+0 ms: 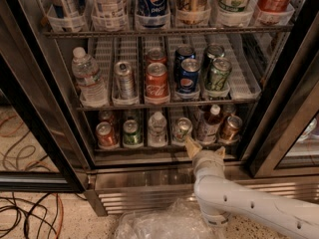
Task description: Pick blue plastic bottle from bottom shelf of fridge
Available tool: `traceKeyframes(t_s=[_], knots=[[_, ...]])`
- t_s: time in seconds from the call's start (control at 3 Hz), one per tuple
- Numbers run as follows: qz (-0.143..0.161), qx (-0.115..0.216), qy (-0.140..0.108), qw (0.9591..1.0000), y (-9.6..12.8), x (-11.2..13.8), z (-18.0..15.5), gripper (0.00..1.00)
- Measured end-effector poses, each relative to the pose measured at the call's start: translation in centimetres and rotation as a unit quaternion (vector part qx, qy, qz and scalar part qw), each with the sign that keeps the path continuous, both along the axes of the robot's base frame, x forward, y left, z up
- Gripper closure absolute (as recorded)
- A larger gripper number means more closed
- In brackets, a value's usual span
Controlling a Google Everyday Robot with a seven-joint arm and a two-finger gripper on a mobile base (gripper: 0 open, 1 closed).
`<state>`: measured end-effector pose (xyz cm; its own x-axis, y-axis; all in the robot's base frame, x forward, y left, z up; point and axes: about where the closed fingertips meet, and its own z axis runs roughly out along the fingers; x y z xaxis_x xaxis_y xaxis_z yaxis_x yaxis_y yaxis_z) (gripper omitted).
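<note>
The fridge [279,108] stands open in front of me. On its bottom shelf [149,147] the blue plastic bottle [209,125] stands upright, second from the right, with a white cap and dark reddish-brown contents. A silver can [182,129] is on its left and a copper-brown can [231,127] on its right. My gripper [205,149] is open and empty at the shelf's front edge. It is just below and slightly left of the bottle, apart from it. Its left fingertip [191,145] is under the silver can.
A red can [105,135], a green can [131,132] and a colourless water bottle [157,128] fill the shelf's left lanes. The rack above holds Coke [156,79] and Pepsi [188,78] cans. A crumpled plastic bag [159,225] and cables [25,218] lie on the floor.
</note>
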<state>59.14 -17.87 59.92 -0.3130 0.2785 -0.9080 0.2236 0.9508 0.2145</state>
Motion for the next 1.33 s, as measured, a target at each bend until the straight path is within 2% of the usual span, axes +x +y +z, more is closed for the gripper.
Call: traceKeyframes(t_s=[1.0, 1.33], knots=[[-0.058, -0.033, -0.023, 0.9975, -3.4, 0.1, -0.3, 0.24], [-0.061, -0.044, -0.034, 0.9966, -4.2, 1.4, -0.2, 0.24]])
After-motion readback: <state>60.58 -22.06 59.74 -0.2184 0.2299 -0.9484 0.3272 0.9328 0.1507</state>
